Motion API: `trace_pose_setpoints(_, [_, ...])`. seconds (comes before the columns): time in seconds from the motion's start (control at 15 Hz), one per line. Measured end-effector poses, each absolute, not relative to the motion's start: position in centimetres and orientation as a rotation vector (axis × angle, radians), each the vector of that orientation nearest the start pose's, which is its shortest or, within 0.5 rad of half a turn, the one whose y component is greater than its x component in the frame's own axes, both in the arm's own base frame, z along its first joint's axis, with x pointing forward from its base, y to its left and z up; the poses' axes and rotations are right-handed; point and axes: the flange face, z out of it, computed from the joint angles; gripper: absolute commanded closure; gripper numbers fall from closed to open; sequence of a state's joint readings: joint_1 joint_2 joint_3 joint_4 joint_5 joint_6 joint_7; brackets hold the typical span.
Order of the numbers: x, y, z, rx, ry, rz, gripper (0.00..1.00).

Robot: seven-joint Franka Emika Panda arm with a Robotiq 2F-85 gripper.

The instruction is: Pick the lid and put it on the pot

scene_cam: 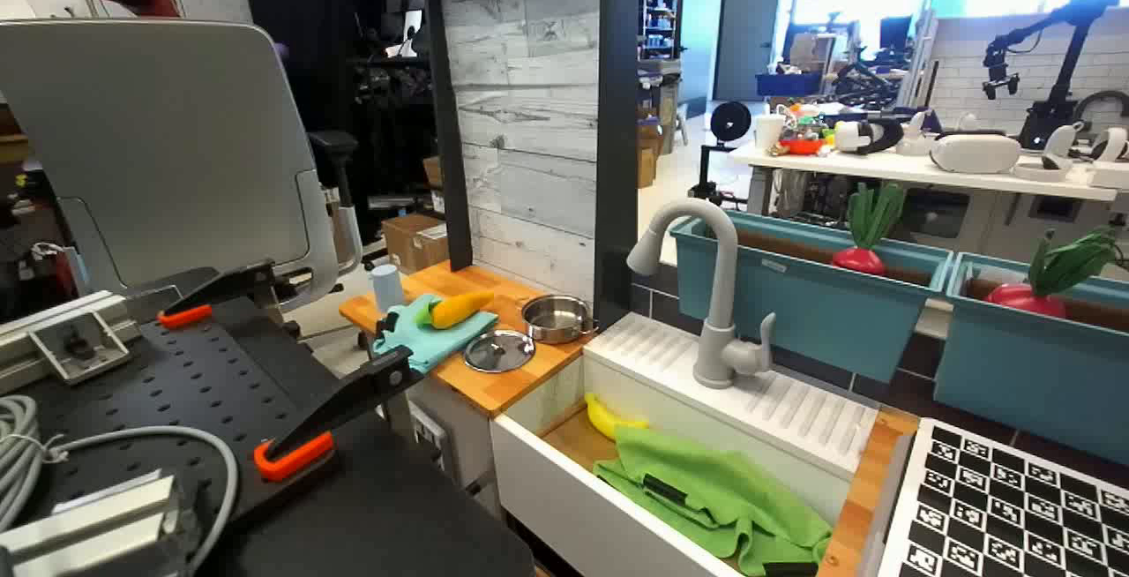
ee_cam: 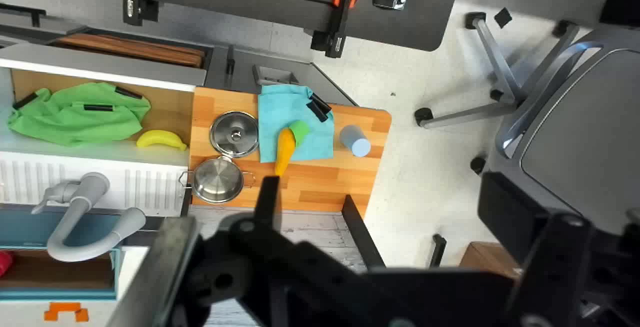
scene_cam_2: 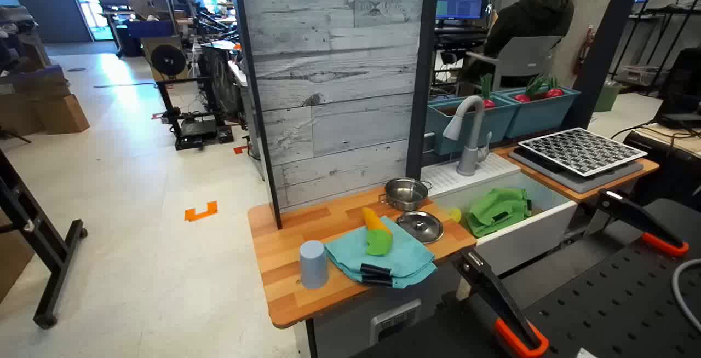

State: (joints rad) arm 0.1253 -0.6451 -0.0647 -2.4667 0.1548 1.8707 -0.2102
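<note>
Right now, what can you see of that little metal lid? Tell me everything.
The lid is round, silvery and shiny, metal by its look, with a small knob at its centre. It lies knob up on the wooden counter, close beside the open pot and the teal cloth. Whether it touches either, I cannot tell. Nothing grips it.
</note>
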Motion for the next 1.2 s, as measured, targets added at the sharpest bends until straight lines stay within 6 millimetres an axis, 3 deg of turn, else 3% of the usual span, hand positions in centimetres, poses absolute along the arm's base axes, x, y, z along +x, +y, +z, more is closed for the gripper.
trace_pose_setpoints(0.27, [36.1, 3.1, 51.7, -2.935, -0.354, -0.085, 0.0])
trace_pose_setpoints(0.53, [36.5, 3.2, 49.4, -2.942, -0.341, -0.085, 0.0])
trace_pose_setpoints(0.8, [37.7, 2.7, 45.1, -2.958, -0.294, -0.106, 0.0])
trace_pose_setpoints(1.2, [41.1, 0.2, 36.3, -2.955, -0.102, -0.115, 0.0])
